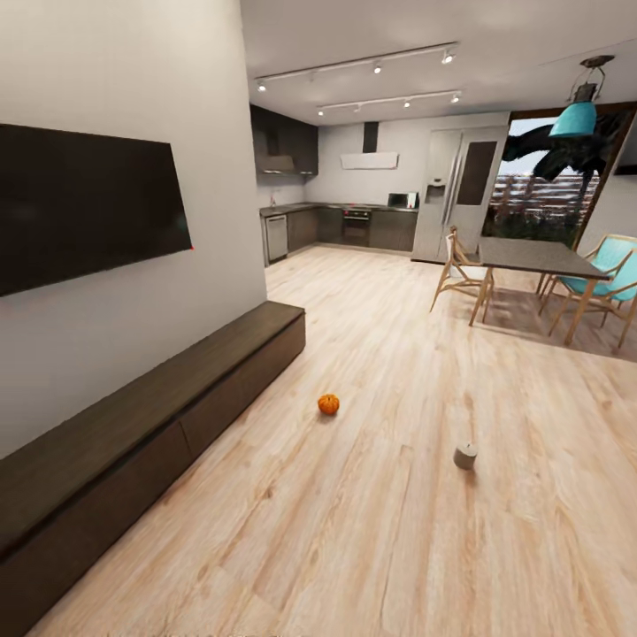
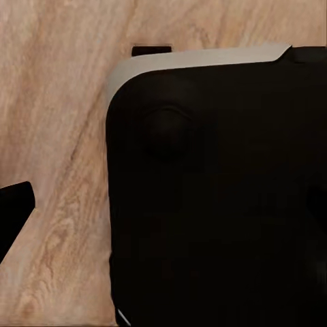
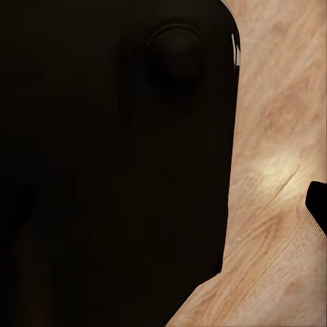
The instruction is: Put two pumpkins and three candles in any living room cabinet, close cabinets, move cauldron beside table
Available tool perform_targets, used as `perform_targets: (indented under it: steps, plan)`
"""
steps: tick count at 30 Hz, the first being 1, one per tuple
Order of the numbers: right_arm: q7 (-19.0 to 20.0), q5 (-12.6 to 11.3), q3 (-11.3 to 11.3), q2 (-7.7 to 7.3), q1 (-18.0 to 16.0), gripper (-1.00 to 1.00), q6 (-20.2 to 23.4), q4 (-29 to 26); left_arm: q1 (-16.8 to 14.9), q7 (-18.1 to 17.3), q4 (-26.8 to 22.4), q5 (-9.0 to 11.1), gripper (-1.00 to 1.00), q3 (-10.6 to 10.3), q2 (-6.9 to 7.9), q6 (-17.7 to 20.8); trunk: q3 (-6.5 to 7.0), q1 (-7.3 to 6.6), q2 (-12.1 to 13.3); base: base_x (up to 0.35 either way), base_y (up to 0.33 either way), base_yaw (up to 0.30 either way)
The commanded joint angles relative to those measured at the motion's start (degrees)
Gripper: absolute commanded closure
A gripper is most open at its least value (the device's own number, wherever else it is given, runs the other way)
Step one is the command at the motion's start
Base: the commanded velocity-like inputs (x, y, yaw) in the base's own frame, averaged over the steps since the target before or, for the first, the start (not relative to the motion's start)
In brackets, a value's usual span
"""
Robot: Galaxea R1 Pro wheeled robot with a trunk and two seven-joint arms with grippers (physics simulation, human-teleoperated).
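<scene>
One small orange pumpkin sits alone on the light plank floor, out in front of the long dark cabinet that runs under the black TV; every cabinet front looks closed. One beige-grey candle stands on the floor off to the pumpkin's right and nearer, well apart from it. Beyond are the kitchen and a dining set. Both wrist views show dark housing above the planks, so I cannot tell how either tool stands.

TV on left wall. Kitchen units and fridge at far end. Dining table with chairs at right, teal lamp above.
</scene>
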Motion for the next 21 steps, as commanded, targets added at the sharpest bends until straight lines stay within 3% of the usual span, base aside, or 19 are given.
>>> perform_targets:
  steps: [1, 21]
  plan:
    - [0.0, 0.1, 0.0, 0.0, 0.0, -1.0, -0.2, 0.0, 0.0, 0.0, 0.0, 0.0, -1.0, -0.1, 0.24, -0.1, -0.08, 0.0, 0.0, 0.0, 0.0, 0.264]
    - [0.4, 0.0, 0.0, -0.01, 0.0, -1.0, 0.0, 0.0, 0.0, 0.0, 0.0, 0.1, -1.0, -0.2, 0.62, -0.1, -0.84, 0.0, 0.0, 0.0, 0.0, 0.249]
